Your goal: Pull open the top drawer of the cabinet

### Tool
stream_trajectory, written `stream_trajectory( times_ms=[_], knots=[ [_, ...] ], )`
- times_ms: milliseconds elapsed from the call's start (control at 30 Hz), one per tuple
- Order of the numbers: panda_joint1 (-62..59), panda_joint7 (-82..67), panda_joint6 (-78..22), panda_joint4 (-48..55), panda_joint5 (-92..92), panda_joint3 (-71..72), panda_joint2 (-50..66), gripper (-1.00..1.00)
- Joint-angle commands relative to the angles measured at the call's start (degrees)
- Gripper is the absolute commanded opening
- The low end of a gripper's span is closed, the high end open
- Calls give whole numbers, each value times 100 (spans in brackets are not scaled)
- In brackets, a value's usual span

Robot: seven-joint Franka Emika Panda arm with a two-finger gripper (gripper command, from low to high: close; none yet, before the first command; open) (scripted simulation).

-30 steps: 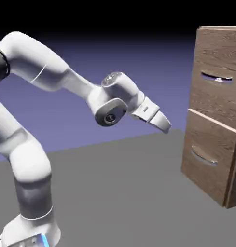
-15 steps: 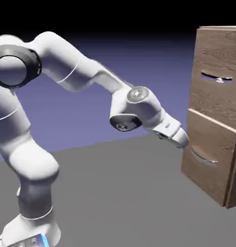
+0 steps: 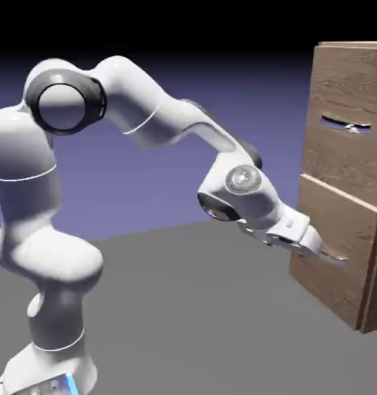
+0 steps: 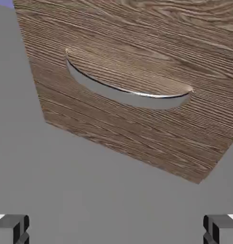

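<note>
Hovering nr lower drawer's 1 handle (image 4: 130,96): 1 gripper (image 4: 116,229), 2 fingertips (image 4: 12,228) spread wide, nothing btwn. Cabinet (image 3: 341,154) w/ 2 drawers, 2 handles; top drawer (image 3: 338,166) closed, above lower drawer (image 3: 330,285), at ext. view's right.

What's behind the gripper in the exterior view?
The gripper covers part of the lower drawer and the left end of its handle; the handle's right end shows. Whatever else it covers there can't be seen.
</note>
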Motion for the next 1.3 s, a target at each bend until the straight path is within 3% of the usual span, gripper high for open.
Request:
stream_trajectory(
  times_ms=[0,1267],
  knots=[
    [111,-250,-20,58,184,-123,81,0],
    [4323,-9718,-797,2241,7177,-4787,3161,0]
  ],
)
